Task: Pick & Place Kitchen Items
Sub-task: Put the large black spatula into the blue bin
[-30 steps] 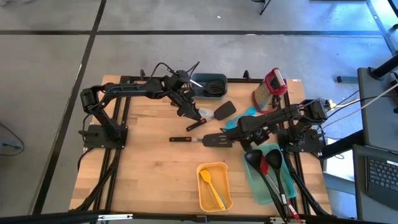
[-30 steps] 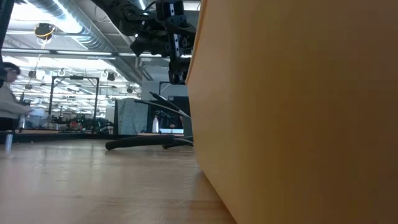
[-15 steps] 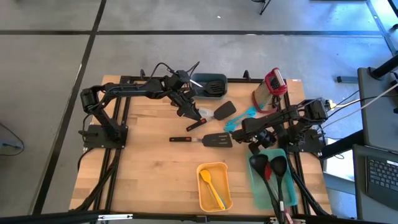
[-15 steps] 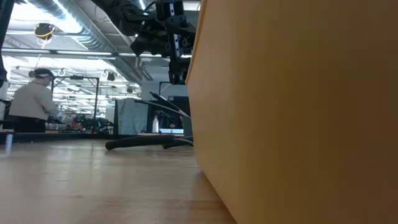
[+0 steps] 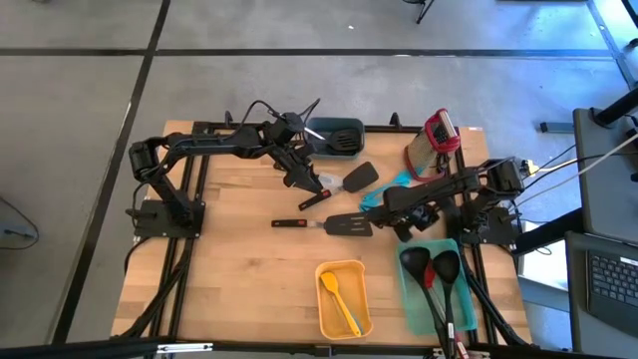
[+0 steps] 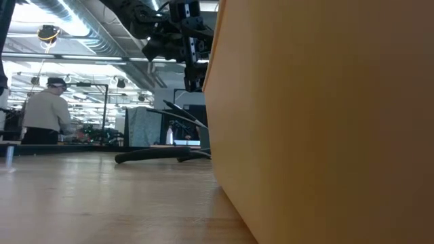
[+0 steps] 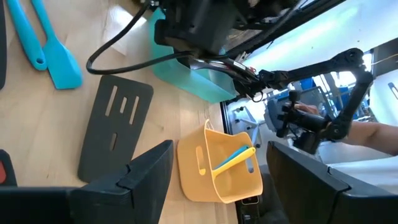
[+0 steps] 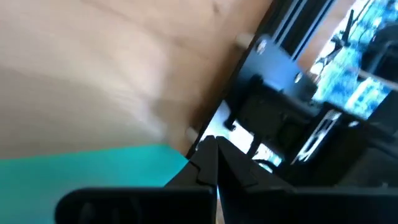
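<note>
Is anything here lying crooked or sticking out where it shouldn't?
Yes. The two black ladles in the teal bin are far longer than it, so their handles stick out past its near end and over the table edge. Several turners lie scattered mid-table at odd angles, such as the black turner.

You will find no readable text, label, brand, number or sign in any view, on the utensils, bins or arms.
</note>
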